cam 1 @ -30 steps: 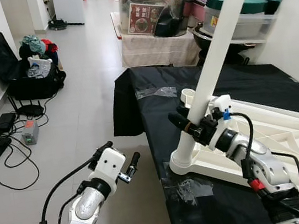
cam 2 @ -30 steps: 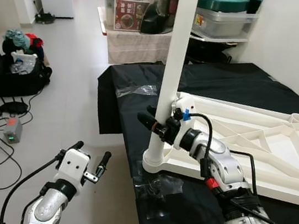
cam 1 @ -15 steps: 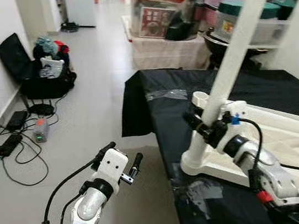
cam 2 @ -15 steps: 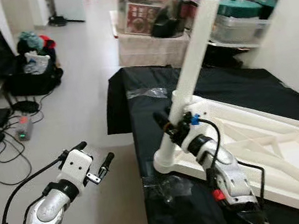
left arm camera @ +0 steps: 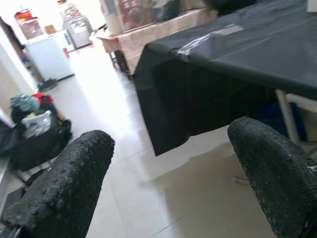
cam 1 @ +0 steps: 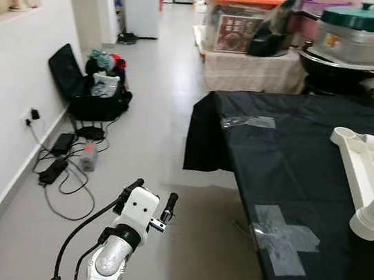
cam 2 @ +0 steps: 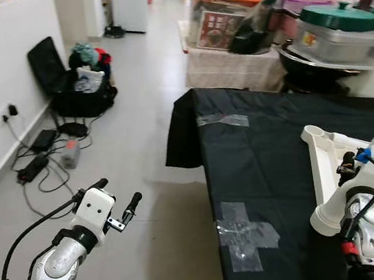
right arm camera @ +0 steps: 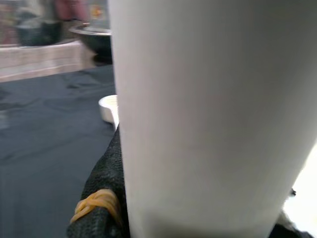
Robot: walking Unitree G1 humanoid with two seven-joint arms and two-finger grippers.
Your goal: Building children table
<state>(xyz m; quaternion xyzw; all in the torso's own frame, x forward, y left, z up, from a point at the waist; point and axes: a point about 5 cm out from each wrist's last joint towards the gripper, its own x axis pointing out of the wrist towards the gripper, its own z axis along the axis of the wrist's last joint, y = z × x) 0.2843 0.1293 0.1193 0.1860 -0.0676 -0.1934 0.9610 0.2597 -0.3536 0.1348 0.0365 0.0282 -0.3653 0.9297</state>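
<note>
The white table frame lies upside down on a table under a black cloth, at the far right of the eye views. A white table leg stands with its flared foot at the frame's near corner. My right gripper is shut on this leg; in the right wrist view the leg is pressed against one black finger. My left gripper hangs open over the floor, left of the table, with nothing between its fingers.
A cross of clear tape sticks to the cloth near its left edge. A black bag with clothes and cables lie by the left wall. Storage boxes and pots stand behind the table. Open floor lies left of the table.
The camera has swung left, and the right arm has moved the frame and leg to the right across the table. The right gripper still holds the leg. The left arm has kept its pose.
</note>
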